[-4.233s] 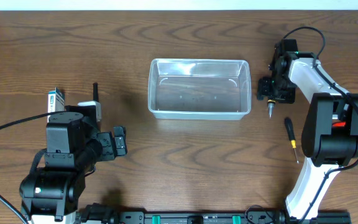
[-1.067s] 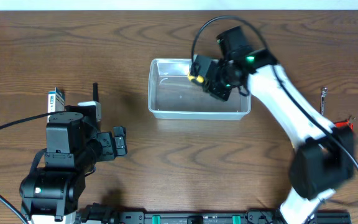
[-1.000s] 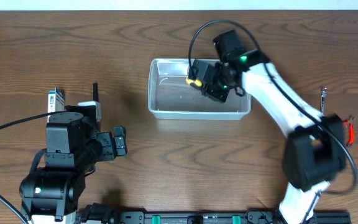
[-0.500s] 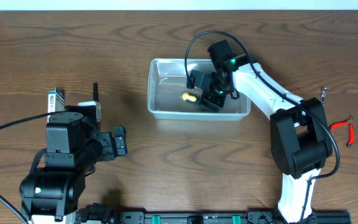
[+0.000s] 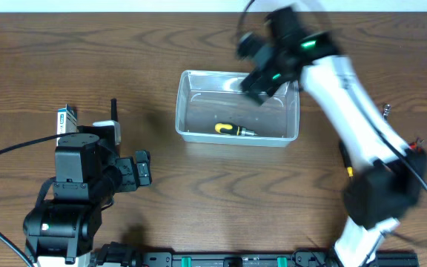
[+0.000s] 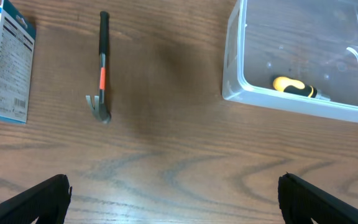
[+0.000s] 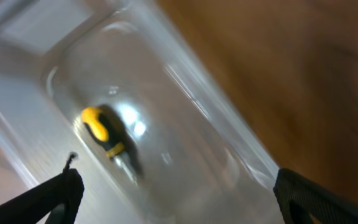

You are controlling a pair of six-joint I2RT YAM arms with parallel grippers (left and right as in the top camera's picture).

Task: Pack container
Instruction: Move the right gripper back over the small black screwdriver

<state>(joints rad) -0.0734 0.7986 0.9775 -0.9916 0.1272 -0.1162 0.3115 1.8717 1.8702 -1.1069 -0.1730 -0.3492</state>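
Note:
The clear container (image 5: 178, 111) stands at the table's middle back. A yellow-and-black screwdriver (image 5: 232, 130) lies inside it near the front wall. My right gripper (image 5: 256, 65) is open and empty, blurred, above the container's back rim. Its wrist view looks down on the container (image 7: 191, 87) and the screwdriver (image 7: 106, 135) between spread fingers (image 7: 179, 196). My left gripper (image 5: 141, 169) is open and empty at the front left, well apart from the container. Its wrist view shows spread fingers (image 6: 179, 199), the container's wall (image 6: 234, 62) and the screwdriver (image 6: 294, 88).
A small hammer (image 5: 113, 111) (image 6: 102, 68) and a blue-and-white box (image 5: 67, 117) (image 6: 5, 62) lie left of the container. Right of it lie another screwdriver (image 5: 345, 158) and a small wrench (image 5: 385, 111), partly behind my right arm.
My right gripper lowered the yellow-and-black screwdriver into the container, let it go, and rose toward the back rim. The left arm has not moved.

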